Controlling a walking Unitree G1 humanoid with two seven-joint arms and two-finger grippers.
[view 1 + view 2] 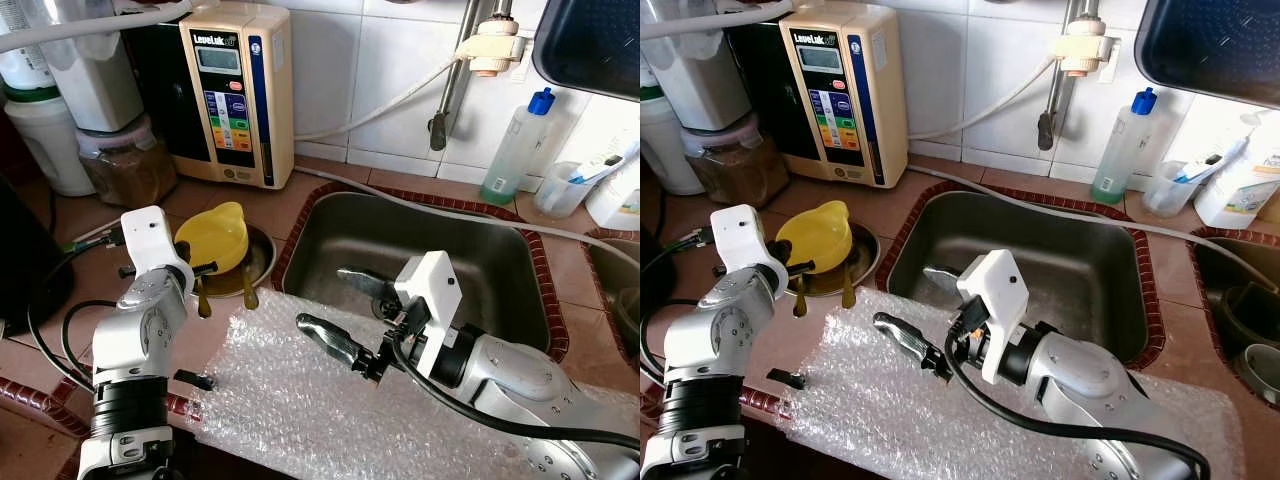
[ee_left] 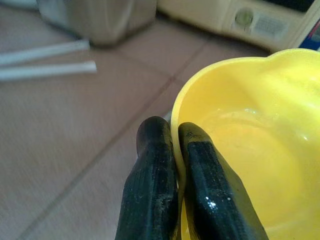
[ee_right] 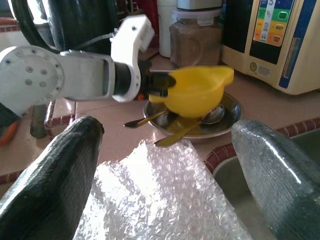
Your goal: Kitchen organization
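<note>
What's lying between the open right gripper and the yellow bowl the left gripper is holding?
In the right wrist view, the sheet of clear bubble wrap covers the stretch from the right gripper toward the round metal plate with spoons, under the yellow plastic bowl pinched by the left gripper.

I see a yellow bowl [image 1: 212, 236], black fingers [image 2: 155, 185], clear bubbly wrap [image 1: 330, 400], grey sink [image 1: 450, 262], cream-and-black machine [image 1: 232, 90], blue-capped bottle [image 1: 518, 145], reddish-brown counter [image 1: 95, 300].

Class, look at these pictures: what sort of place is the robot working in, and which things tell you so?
Most likely a home kitchen counter. A stainless steel sink is set into a brown tiled worktop, a clear dish-soap bottle with a blue cap stands behind it, and a cream water ioniser machine stands against the white-tiled wall.
</note>
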